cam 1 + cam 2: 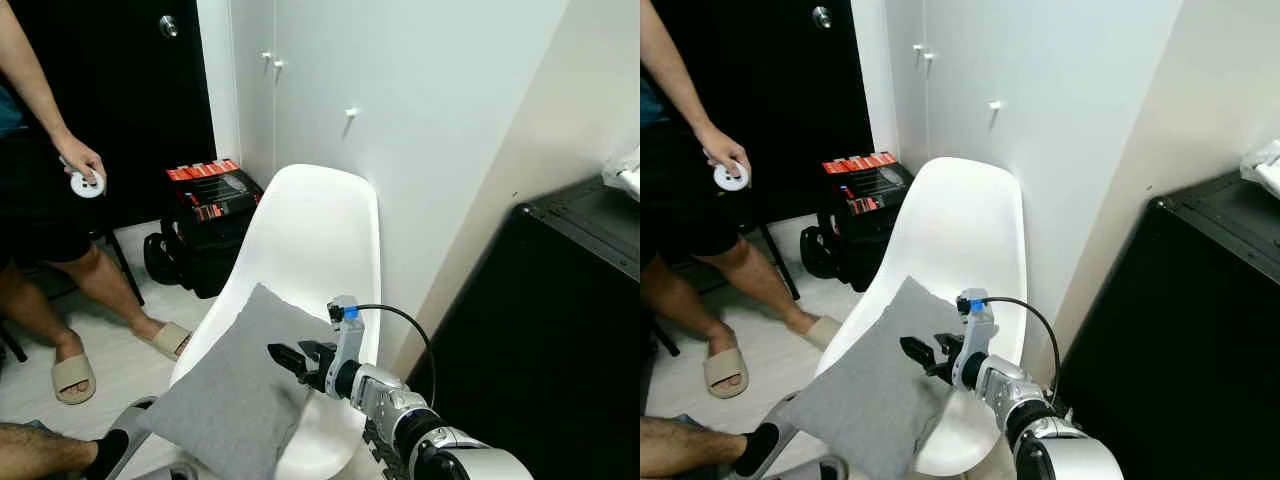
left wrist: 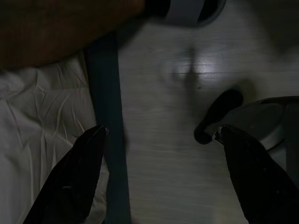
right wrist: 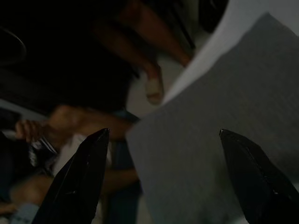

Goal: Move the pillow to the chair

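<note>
Against white wall, white chair (image 1: 310,250) with grey pillow (image 1: 235,385) already leaning on its seat, right gripper (image 1: 285,358) wide open just beside it, holding nothing; release step apparently done, next probably pulling back.

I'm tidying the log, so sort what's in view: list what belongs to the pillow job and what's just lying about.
Job:
- pillow, grey, lying on the chair seat, one end hanging over its front edge
- chair, white
- right pincer, open, over the pillow

Lying about:
- black bag with a red-topped box on it
- person holding a white controller
- black case
- white cupboard doors
</note>
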Robot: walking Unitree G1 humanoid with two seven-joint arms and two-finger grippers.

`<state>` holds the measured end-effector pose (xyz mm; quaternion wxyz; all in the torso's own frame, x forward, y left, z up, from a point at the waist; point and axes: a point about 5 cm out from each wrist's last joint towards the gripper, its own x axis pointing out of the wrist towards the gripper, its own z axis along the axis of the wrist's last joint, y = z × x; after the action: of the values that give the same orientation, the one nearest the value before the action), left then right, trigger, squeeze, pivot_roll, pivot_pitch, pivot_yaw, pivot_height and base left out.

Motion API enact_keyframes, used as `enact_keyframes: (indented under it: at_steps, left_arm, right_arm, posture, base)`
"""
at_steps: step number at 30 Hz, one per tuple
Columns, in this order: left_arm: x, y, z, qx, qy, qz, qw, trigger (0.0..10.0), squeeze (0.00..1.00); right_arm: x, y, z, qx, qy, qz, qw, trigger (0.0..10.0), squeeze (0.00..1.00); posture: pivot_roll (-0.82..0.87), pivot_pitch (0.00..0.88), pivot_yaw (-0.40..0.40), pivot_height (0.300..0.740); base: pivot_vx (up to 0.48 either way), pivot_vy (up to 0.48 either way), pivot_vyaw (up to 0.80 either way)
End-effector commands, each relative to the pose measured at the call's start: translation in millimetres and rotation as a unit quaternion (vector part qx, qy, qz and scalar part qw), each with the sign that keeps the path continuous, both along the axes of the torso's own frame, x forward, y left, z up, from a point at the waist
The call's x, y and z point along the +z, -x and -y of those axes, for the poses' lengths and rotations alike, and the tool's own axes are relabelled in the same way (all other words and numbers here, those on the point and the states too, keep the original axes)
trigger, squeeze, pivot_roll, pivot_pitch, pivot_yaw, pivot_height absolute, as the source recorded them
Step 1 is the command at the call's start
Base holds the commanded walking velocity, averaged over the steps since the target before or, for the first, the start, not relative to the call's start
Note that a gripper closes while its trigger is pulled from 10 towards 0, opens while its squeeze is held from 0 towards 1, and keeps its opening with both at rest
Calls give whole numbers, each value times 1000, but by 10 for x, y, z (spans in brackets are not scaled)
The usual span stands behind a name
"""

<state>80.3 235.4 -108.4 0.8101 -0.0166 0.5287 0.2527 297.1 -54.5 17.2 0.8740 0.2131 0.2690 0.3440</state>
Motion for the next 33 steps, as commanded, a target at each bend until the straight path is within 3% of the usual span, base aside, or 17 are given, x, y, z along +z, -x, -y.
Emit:
enact_keyframes:
  at_steps: [1,3,4,5,6,8,10,11,12,13,14,20,23,26,28,29,33]
  left_arm:
    - [-20,43,35,-7,7,-11,1000,10000,0]
    - [-21,17,57,-9,17,-6,1000,10000,0]
    - [-21,17,57,-9,17,-6,1000,10000,0]
    - [-22,7,67,-8,22,-4,1000,10000,0]
    - [-22,7,67,-8,22,-4,1000,10000,0]
    - [-23,0,75,-7,25,-3,1000,10000,0]
    - [-27,-2,91,-5,28,-4,1000,10000,0]
    - [-27,-2,91,-5,28,-4,1000,10000,0]
    - [-32,1,111,-4,31,-5,999,10000,0]
    - [-32,1,111,-4,31,-5,999,10000,0]
    - [-36,4,123,-5,33,-6,999,10000,0]
    - [-46,7,166,-11,38,-10,999,10000,0]
    - [-50,10,182,-18,40,-14,999,10000,0]
    - [-52,9,192,-20,40,-14,999,10000,0]
    - [-52,6,195,-24,39,-15,999,10000,0]
    - [-52,5,196,-25,39,-15,999,10000,0]
    - [-51,-5,206,-29,39,-12,999,10000,0]
  right_arm:
    - [-103,107,-56,4,11,-19,1000,10000,0]
    - [-324,244,72,15,150,-30,988,10000,0]
    - [-324,244,72,15,150,-30,988,10000,0]
    - [-476,375,164,40,235,-38,970,10000,0]
    - [-476,375,164,40,235,-38,970,10000,0]
    - [-661,574,292,94,326,-51,939,10000,0]
    - [-839,813,442,142,387,-82,907,10000,0]
    - [-839,813,442,142,387,-82,907,10000,0]
    - [-952,1000,544,175,415,-107,886,10000,0]
    - [-952,1000,544,175,415,-107,886,10000,0]
    - [-992,1072,587,188,429,-112,876,10000,0]
    - [-1002,1065,661,157,447,-115,873,10000,0]
    - [-976,984,773,100,469,-109,871,10000,0]
    - [-894,819,953,-33,458,-125,880,10000,0]
    - [-843,744,1127,-101,464,-137,869,10000,0]
    - [-834,734,1165,-107,473,-136,864,10000,0]
    - [-868,787,1128,-82,471,-139,867,10000,0]
  posture:
    - [111,45,-102,740]
    - [109,42,-102,740]
    - [109,42,-102,740]
    - [109,41,-104,740]
    - [109,41,-104,740]
    - [107,42,-104,740]
    - [105,40,-109,740]
    - [105,40,-109,740]
    - [106,39,-113,740]
    - [106,39,-113,740]
    - [107,37,-117,740]
    - [117,24,-130,740]
    - [126,18,-135,740]
    - [128,16,-139,740]
    - [130,14,-140,740]
    - [131,14,-141,740]
    - [137,22,-146,740]
  base:
    - [0,0,0]
    - [0,0,0]
    - [0,0,0]
    - [0,0,0]
    - [0,0,0]
    - [0,0,0]
    - [0,0,0]
    - [0,0,0]
    - [0,0,0]
    - [0,0,0]
    - [0,0,0]
    - [0,0,0]
    - [0,0,0]
    - [0,0,0]
    - [0,0,0]
    - [0,0,0]
    - [0,0,0]
